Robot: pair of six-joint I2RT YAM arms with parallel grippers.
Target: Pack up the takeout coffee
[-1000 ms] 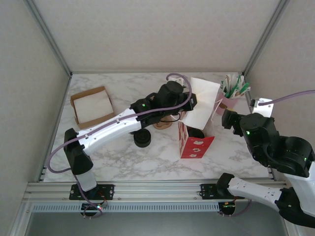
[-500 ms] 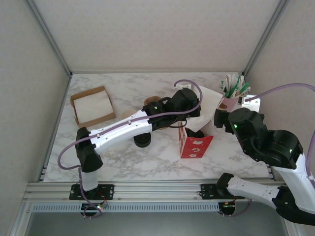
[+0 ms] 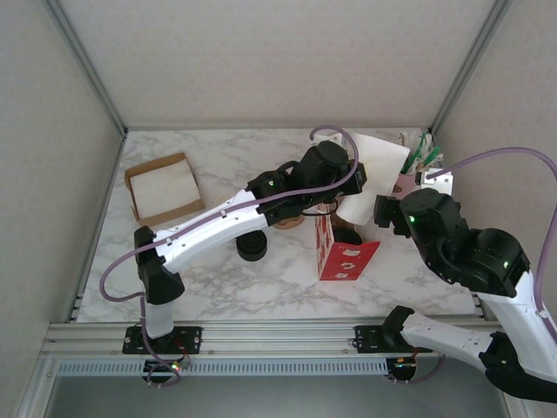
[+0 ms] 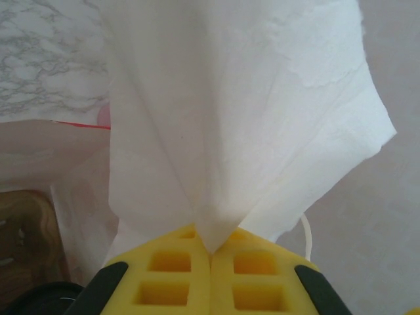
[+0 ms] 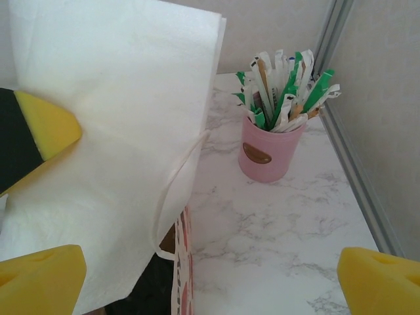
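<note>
Over the red-and-white paper bag (image 3: 348,259), the left gripper (image 4: 210,256) pinches a white paper napkin (image 4: 243,118). The right gripper (image 5: 210,275) gapes empty beside it. Inside, the dark-lidded takeout coffee (image 3: 349,235) seems already packed. Next, I'd guess: lower the napkin in and let go.

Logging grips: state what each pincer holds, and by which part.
The left pincer pinches a white napkin by a bunched bit of its edge. The right pincer stands open, holding nothing.

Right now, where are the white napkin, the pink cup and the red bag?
white napkin (image 4: 249,118), left wrist view, middle of the sheet.
pink cup (image 5: 274,157), right wrist view, its side wall.
red bag (image 3: 348,259), top external view, its red side panel.
</note>
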